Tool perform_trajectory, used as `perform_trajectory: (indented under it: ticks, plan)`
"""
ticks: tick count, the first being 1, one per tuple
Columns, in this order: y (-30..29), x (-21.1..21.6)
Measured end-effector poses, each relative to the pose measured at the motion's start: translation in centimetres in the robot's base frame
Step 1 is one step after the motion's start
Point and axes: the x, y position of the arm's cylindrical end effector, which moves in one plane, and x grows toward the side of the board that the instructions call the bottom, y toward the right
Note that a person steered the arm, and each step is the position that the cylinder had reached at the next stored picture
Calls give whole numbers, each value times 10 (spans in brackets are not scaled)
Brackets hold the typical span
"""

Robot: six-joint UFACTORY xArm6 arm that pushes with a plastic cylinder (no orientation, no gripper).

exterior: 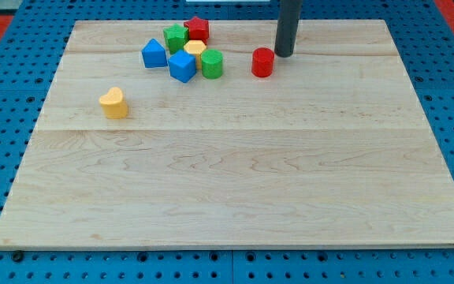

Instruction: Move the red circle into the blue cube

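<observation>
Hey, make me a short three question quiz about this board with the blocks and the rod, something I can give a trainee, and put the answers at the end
1. True or false: my tip sits to the view's right of the red circle.
2. Which block lies directly between the red circle and the blue cube? A) yellow heart B) green cylinder C) red star
3. Fill in: the block lying alone toward the view's left, apart from the cluster, is the ______.

Key
1. True; the tip is close beside the circle, slightly nearer the view's top.
2. B, the green cylinder, right beside the blue cube.
3. The yellow heart.
</observation>
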Motion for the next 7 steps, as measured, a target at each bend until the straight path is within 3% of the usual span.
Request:
perform_trajectory:
  ticks: [2,3,4,5,6,7]
  plan:
    - [-107,30]
    - [-82,41]
    - [-79,79]
    - [-145,80]
    - [-163,59]
    - [-160,72]
